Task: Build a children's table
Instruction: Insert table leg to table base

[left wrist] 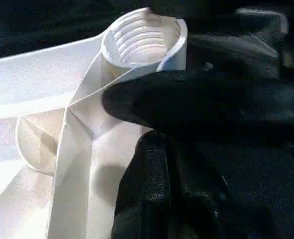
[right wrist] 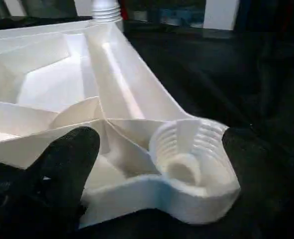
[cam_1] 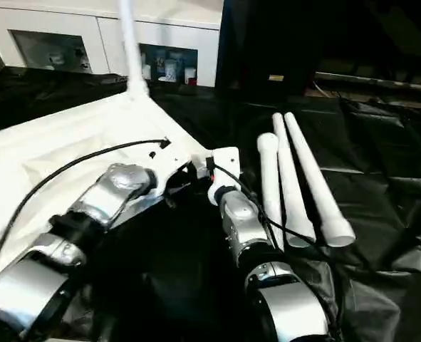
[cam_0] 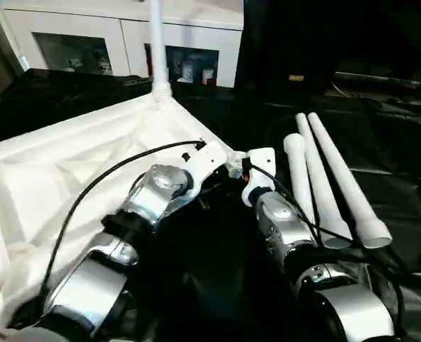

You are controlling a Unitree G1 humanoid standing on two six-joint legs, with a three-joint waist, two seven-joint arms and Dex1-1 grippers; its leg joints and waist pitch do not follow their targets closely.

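Observation:
The white table top (cam_0: 68,157) lies upside down on black cloth, ribbed underside up. One white leg (cam_0: 155,43) stands upright in its far corner socket. Three more legs (cam_0: 324,192) lie side by side on the cloth to the right. Both arms reach to the top's near right corner. My right gripper (right wrist: 156,139) is open, one black finger (right wrist: 62,164) inside the rim and the other beyond the threaded corner socket (right wrist: 196,159). My left gripper (left wrist: 127,124) is shut, its fingers lying against the outer rim just below that same socket (left wrist: 142,35).
A white cabinet (cam_0: 125,35) with glass doors stands behind the table top. Crumpled black cloth (cam_0: 381,142) covers the floor around the parts. A dark upright object (cam_0: 288,43) stands at the back right.

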